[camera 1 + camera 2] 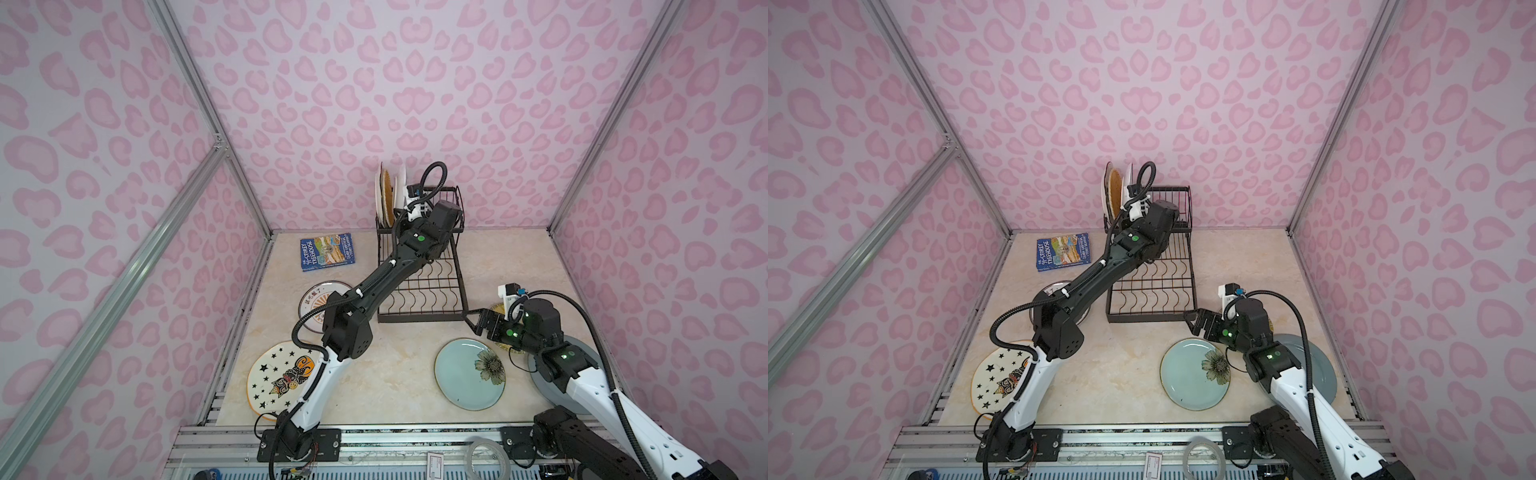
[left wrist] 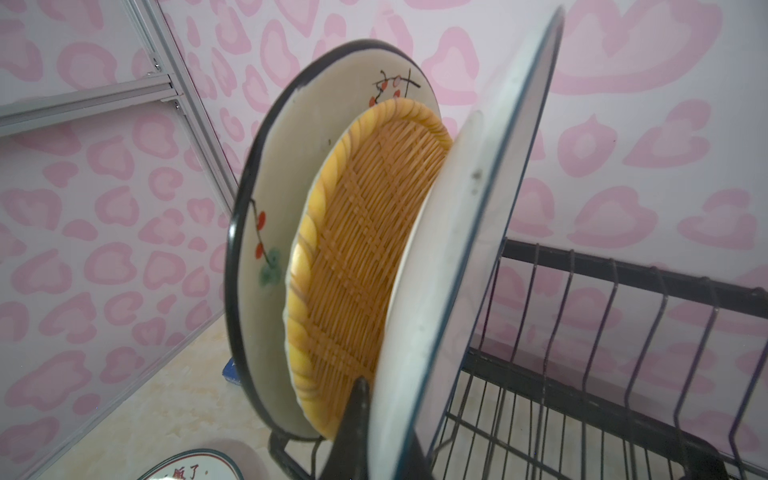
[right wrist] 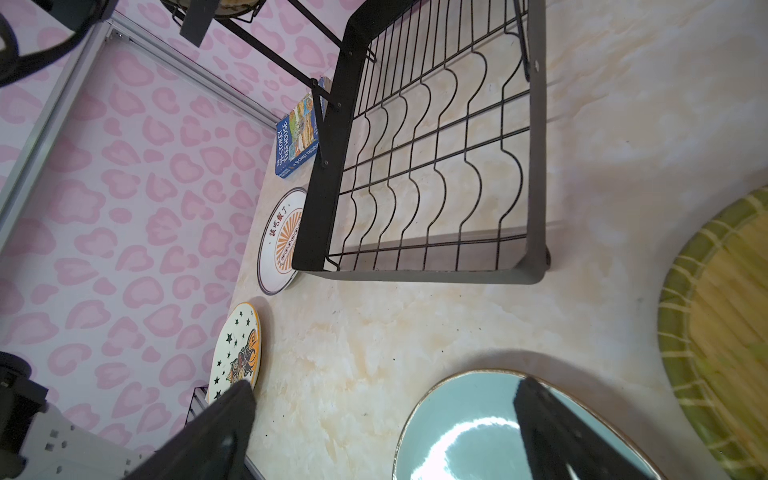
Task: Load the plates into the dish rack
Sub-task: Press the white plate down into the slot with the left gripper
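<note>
Two plates [image 2: 365, 228] are standing in the dish rack [image 1: 419, 318]; left end effector [image 2: 368, 399] is clenching a third plate [image 2: 469, 249]; right end effector [image 1: 470, 322] is hanging released.

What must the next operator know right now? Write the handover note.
Left end effector: shut on the white blue-rimmed plate, which is tilted in the dish rack's upper basket.
Right end effector: open, empty, above the table near the rack's front corner.
Done: black-rimmed plate and woven plate stand in the basket.
To do: seat the held plate, then load the sunburst plate, star plate, teal flower plate, grey-blue plate and second woven plate, all flat on the table.
</note>
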Controlling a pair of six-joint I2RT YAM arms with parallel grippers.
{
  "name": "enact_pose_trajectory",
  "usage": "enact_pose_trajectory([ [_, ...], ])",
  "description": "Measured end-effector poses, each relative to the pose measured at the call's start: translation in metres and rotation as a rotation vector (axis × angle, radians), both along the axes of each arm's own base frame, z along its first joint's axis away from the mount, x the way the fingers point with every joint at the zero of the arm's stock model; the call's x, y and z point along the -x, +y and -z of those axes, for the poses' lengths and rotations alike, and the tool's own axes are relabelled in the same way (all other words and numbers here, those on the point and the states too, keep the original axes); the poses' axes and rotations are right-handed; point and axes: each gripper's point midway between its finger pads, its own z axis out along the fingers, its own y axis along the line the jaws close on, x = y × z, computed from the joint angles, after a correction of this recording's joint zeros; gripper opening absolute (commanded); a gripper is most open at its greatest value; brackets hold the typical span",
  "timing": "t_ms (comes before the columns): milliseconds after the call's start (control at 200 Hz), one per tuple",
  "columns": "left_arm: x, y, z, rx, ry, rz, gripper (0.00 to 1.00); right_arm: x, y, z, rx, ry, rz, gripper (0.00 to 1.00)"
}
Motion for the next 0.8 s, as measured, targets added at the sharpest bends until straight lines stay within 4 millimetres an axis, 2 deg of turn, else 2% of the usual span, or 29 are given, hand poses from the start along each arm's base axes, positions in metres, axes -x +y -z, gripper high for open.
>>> enact_pose_trajectory([
  [140, 0.000, 0.001, 0.000, 0.021, 0.003, 0.009, 0.03, 0.000, 0.000, -0.001, -0.001, -0.003, -0.001, 0.97],
  [390, 0.001, 0.000, 0.002, 0.019, 0.024, 0.027, 0.24, 0.000, 0.000, -0.004, -0.004, -0.012, -0.001, 0.97],
  [800, 0.000, -0.006, 0.011, 0.037, 0.063, 0.071, 0.35, 0.002, 0.000, -0.009, -0.008, -0.023, 0.000, 0.97],
])
